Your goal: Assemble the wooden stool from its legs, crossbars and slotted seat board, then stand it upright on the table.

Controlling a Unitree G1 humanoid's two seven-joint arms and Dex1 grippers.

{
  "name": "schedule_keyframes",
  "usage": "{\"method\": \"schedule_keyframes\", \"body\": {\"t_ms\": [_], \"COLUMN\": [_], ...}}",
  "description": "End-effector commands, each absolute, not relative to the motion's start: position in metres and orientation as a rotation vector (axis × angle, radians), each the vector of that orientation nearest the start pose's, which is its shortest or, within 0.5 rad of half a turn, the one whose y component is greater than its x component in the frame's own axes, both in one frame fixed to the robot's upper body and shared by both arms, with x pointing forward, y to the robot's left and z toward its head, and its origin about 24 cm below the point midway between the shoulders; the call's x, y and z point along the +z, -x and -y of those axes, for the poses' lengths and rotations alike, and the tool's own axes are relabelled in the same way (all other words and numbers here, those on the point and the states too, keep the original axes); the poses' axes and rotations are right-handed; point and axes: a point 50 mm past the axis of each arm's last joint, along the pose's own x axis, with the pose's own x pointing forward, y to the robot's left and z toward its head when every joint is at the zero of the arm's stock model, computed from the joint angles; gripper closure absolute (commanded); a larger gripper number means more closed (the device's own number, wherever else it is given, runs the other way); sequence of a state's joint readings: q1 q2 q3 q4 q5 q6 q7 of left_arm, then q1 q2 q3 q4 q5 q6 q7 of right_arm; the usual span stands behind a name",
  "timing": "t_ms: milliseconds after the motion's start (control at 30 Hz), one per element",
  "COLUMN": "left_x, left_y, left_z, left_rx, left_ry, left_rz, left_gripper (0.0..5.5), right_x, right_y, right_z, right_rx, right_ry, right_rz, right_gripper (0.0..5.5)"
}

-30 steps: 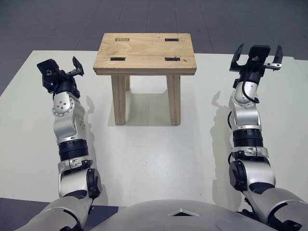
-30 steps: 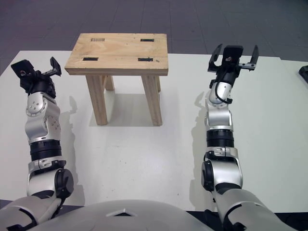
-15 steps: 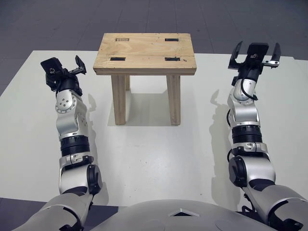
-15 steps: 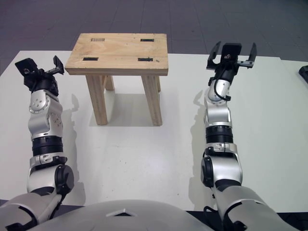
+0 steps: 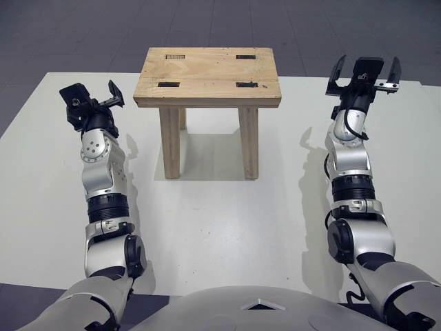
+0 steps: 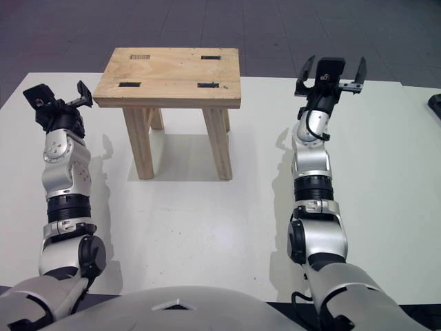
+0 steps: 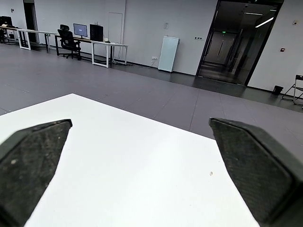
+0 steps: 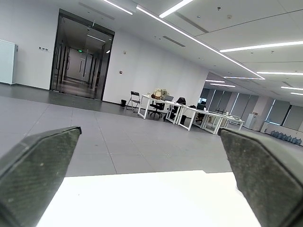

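Observation:
The wooden stool (image 5: 207, 76) stands upright on its legs at the back middle of the white table (image 5: 220, 227), its slotted seat board (image 6: 169, 72) on top. My left gripper (image 5: 94, 98) is raised to the left of the seat, apart from it, open and holding nothing; in the left wrist view its dark fingers (image 7: 33, 156) stand wide apart over the tabletop. My right gripper (image 5: 366, 69) is raised to the right of the stool, well clear of it, open and holding nothing; its pads (image 8: 33, 165) are spread in the right wrist view.
A small dark object (image 6: 435, 103) lies at the table's far right edge. Bare tabletop stretches in front of the stool, between both arms. Grey floor lies beyond the table's back edge (image 5: 303, 76).
The left arm has shifted a little toward the stool. The right gripper has moved slightly farther back. Both stay open, and the stool has not moved.

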State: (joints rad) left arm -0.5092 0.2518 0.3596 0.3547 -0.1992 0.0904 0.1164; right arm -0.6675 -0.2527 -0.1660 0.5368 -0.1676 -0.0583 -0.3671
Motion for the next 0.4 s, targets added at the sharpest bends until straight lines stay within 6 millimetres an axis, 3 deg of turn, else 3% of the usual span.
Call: {"method": "schedule_keyframes", "body": {"t_ms": [33,400], "left_x": [0.1234,0.1237], "left_y": [-0.3369,-0.3363], "left_z": [-0.2604,-0.2592], "left_rx": [0.378,0.369], "left_ry": [0.122,0.125], "left_rz": [0.135,0.131], "left_gripper": [0.12,0.12], "right_x": [0.1543,0.1495], "right_y": [-0.3662,-0.363], "right_z": [0.2215,0.2203], "right_rx": [-0.465,-0.464], "right_ry": [0.293,0.292], "right_rz": [0.278,0.268], "right_gripper": [0.1,0.1]}}
